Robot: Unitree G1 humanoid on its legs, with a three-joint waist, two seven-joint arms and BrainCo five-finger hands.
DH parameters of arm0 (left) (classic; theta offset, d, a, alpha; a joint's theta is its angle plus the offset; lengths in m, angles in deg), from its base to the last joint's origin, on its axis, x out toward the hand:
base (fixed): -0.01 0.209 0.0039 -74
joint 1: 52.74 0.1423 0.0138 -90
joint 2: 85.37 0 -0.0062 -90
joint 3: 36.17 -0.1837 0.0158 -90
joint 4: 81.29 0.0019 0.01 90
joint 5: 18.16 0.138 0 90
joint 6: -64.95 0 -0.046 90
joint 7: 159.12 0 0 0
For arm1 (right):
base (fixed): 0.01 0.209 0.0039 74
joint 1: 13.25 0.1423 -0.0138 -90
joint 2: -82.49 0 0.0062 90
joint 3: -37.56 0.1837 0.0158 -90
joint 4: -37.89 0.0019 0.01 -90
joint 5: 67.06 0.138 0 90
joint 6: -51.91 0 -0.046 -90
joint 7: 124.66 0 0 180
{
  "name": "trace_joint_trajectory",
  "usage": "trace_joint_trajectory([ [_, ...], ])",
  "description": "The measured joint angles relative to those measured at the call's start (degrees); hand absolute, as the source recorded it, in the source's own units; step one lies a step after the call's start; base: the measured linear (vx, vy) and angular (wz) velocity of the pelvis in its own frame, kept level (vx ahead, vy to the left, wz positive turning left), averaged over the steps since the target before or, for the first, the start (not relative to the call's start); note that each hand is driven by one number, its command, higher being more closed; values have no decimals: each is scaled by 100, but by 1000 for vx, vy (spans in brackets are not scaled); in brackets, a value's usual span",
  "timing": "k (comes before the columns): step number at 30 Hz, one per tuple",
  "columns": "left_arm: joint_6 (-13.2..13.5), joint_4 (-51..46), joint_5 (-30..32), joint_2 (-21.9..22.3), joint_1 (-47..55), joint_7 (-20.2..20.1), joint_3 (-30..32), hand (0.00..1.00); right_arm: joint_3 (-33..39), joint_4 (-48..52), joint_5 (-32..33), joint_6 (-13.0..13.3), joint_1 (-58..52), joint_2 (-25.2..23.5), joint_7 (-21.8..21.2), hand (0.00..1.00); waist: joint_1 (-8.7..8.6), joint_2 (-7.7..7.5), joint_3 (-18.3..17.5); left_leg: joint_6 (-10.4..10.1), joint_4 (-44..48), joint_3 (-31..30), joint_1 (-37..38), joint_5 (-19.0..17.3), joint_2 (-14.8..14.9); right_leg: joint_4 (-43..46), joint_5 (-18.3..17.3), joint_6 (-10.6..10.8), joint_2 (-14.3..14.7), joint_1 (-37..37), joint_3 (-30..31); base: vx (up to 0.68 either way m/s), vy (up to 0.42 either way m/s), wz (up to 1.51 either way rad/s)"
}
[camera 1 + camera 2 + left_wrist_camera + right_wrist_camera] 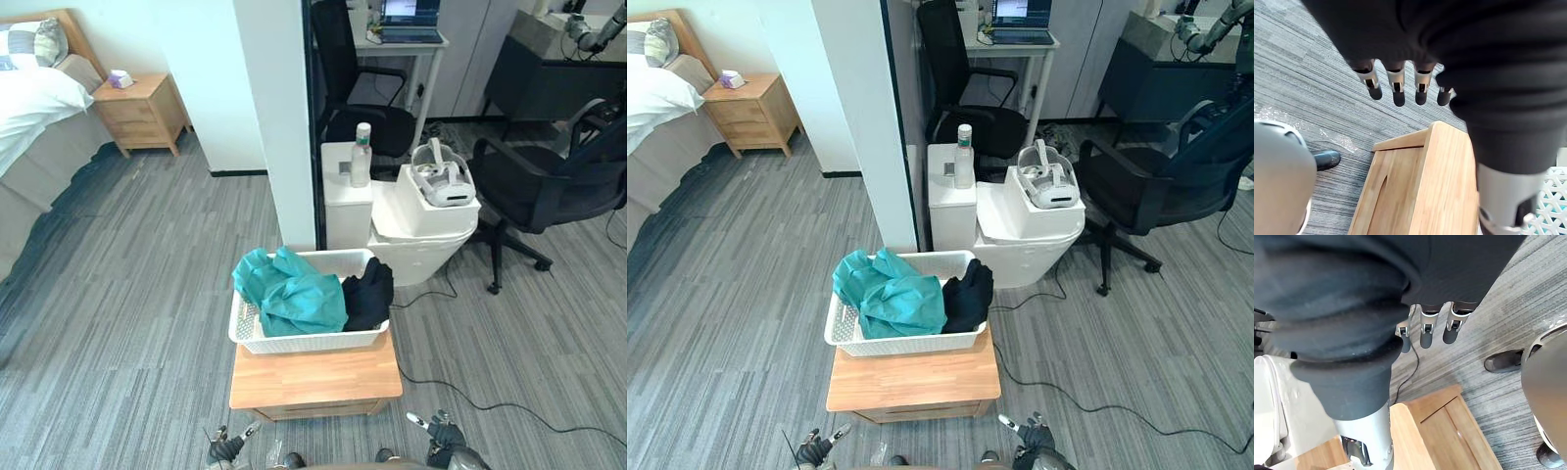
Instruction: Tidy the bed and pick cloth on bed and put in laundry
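Observation:
A white laundry basket (294, 342) stands on a low wooden table (315, 380) right in front of me. Inside it lie a teal cloth (289, 292) and a black cloth (369, 294). The bed (34, 108) with white bedding is far off at the upper left. My left hand (227, 447) hangs low at the bottom edge, left of the table's front; its fingers (1398, 88) point down at a slant and hold nothing. My right hand (443, 433) hangs at the bottom right, its fingers (1426, 328) also slanted and empty.
A white column (274, 117) rises behind the basket. Beside it stand a white cabinet with a bottle (361, 155) and a white unit carrying a headset (443, 178). Black office chairs (549, 176) and a desk sit at the back right, a wooden nightstand (145, 110) by the bed.

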Motion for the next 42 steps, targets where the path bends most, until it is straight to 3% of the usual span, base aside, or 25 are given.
trace_joint_trajectory([
  [4, 211, 13, -603, -43, -1, 6, -269, 0, -473, -2, -134, 107, 13, 36, 12, 0, 96, -47, 33, -17, 37, -718, -77, 189, -63, 70, -136, -28, 11, 268, -668, -38, -45, 95],
  [6, 363, -31, -1007, -22, -9, 11, -402, 0, -688, -25, -471, 111, 145, 130, 4, 0, 353, -7, 116, -115, 143, -836, -262, 156, -19, 444, -328, -107, -63, 176, -1006, -115, -30, 71],
  [7, 396, -46, -1068, -25, -31, 8, -405, 0, -687, -23, -522, 109, 180, 132, 5, 0, 358, 6, 117, -23, 192, -700, -342, -15, -3, 502, -397, -138, -60, 107, -1134, -150, -8, 74],
  [8, 418, -42, -1117, -86, 2, 7, -391, 0, -688, -7, -582, 122, 234, 78, 5, 0, 318, -182, 113, 75, 229, -149, -298, -409, 2, 440, -435, -188, -226, 95, -1351, -60, 37, 88],
  [9, 420, -2, -1178, -150, -67, -4, -408, 0, -705, 0, -669, 126, 260, 38, 0, 0, 317, -252, 190, 250, 1198, 677, -404, -566, 232, 592, -455, -210, -393, 121, -1574, -15, 47, 90],
  [12, 419, 130, -1241, -11, -92, 5, -447, 0, -717, 36, -726, 112, 155, 234, -17, 0, 214, 67, 217, 103, 2800, 1398, -625, -1039, 920, 1279, -740, -166, -454, 120, -2101, 22, 66, 115],
  [13, 407, 176, -1203, -72, -157, 14, -479, 0, -566, 32, -728, 86, 122, 207, -22, 0, 193, 114, 191, 215, 2814, 1528, -788, -1019, 894, 1426, -871, -92, -482, 146, -2311, -81, 63, 134],
  [15, 388, 224, -999, -141, -232, 14, -552, 0, -500, 20, -732, 92, 67, 90, -34, 0, 138, -89, 206, 489, 1944, 1858, -591, -904, 572, 1135, -748, -96, -549, 203, -2818, -124, 122, 145],
  [16, 285, 386, -738, -206, -316, -6, -606, 0, -336, 53, -724, 105, 52, -26, -11, 0, 76, -20, 207, 472, 1822, 2595, -379, -1121, 699, 1181, -707, -63, -548, 338, -3214, -115, 147, 127],
  [18, 158, 434, -513, -243, -382, -4, -641, 0, -243, 84, -740, 98, 40, -12, -21, 0, 65, -82, 234, 458, 989, 2334, -89, -634, 231, 1486, -784, -90, -740, 425, -3327, -98, 113, 86],
  [19, 152, 446, -445, -264, -397, -1, -747, 0, -245, 108, -739, 100, 38, -19, -33, 0, 14, -70, 235, 490, 731, 2195, -70, -524, 108, 1681, -852, -143, -775, 391, -3252, -136, 111, 98],
  [20, 138, 571, -307, -320, -535, -6, -980, 0, -212, 269, -722, 103, 24, -66, -38, 0, -108, -5, 230, 523, 565, 1830, -129, -431, 20, 2209, -1004, -365, -846, 79, -2495, -91, 65, 135],
  [21, 109, 717, -222, -309, -764, -4, -1198, 0, -168, 350, -721, 108, 11, -45, -74, 0, -227, 42, 251, 516, 565, 1462, -318, -382, -29, 2644, -1276, -376, -655, -371, -1011, -70, 36, 149],
  [22, 104, 778, -170, -274, -876, -12, -1266, 0, -107, 392, -719, 108, 9, -45, -103, 0, -235, 24, 264, 470, 545, 1279, -372, -348, -75, 2799, -1392, -330, -489, -566, -239, -24, -26, 145],
  [23, 81, 810, -75, -195, -979, -16, -1319, 0, -2, 402, -711, 102, 5, -46, -136, 0, -220, 29, 307, 459, 433, 964, -419, -240, -212, 3091, -1541, -225, -149, -885, 1353, -44, -53, 143],
  [24, 73, 815, -45, -154, -1029, -31, -1424, 0, 51, 388, -674, 94, -4, -69, -136, 0, -233, -33, 337, 483, 404, 659, -433, -156, -370, 3364, -1605, -119, -15, -1019, 2289, -43, -62, 148],
  [27, 69, 825, 183, -67, -1135, -100, -1590, 0, 248, 291, -642, 86, -225, -52, -144, 0, -343, -133, 276, 516, 484, -205, -655, -125, -710, 3517, -1682, 50, 38, -968, 3581, -55, -71, 194],
  [31, 74, 754, 508, -69, -1103, -97, -1734, 0, 394, -24, -370, -42, -170, 10, -132, 0, -274, -129, 242, 292, 195, -517, -955, 49, -912, 2569, -1595, 197, -154, -1012, 3427, -15, -85, 172],
  [35, 76, 607, 769, 9, -1064, -98, -2000, 0, 269, -202, -322, -105, 79, 388, -106, 0, -151, 288, 415, 200, 102, -790, -1191, 164, -837, 2083, -1659, 195, -158, -833, 2717, -95, -106, 91],
  [36, 83, 568, 768, -26, -1034, -109, -2030, 0, 200, -190, -324, -102, 79, 398, -101, 0, -178, 263, 410, 78, 161, -722, -1226, 12, -835, 1982, -1563, 83, -260, -781, 2605, -123, -23, 80],
  [37, 161, 443, 773, -60, -1036, -126, -2056, 0, 88, -215, -319, -85, 84, 365, -97, 0, -141, 105, 429, 580, 939, -290, -1385, -176, -776, 1930, -1394, 185, -524, -763, 2358, -97, 0, 58],
  [39, 199, 418, 820, -73, -992, -160, -2079, 0, 67, -211, -271, -74, 44, 239, -107, 0, -197, -141, 388, 801, 2664, 142, -1389, -513, -486, 1841, -1274, 324, -804, -640, 2173, -33, -6, 34],
  [40, 199, 423, 820, -43, -972, -185, -2082, 0, 83, -191, -246, -66, -18, 212, -110, 0, -214, -118, 374, 613, 2992, 181, -1273, -656, -277, 1774, -1242, 349, -785, -579, 2130, -31, -12, 36],
  [41, 200, 425, 838, 32, -935, -259, -2091, 0, 107, -167, -213, -11, -107, 245, -112, 0, -244, 35, 306, 76, 2842, 81, -1082, -1116, 0, 1681, -1175, 376, -607, -567, 2044, -53, 76, 37],
  [42, 195, 433, 938, 42, -925, -307, -2120, 0, 126, -168, -217, -13, -104, 289, -120, 0, -258, 162, 225, 438, 2123, 46, -903, -1325, -53, 1531, -1063, 424, -472, -578, 1987, -47, 127, 39],
])
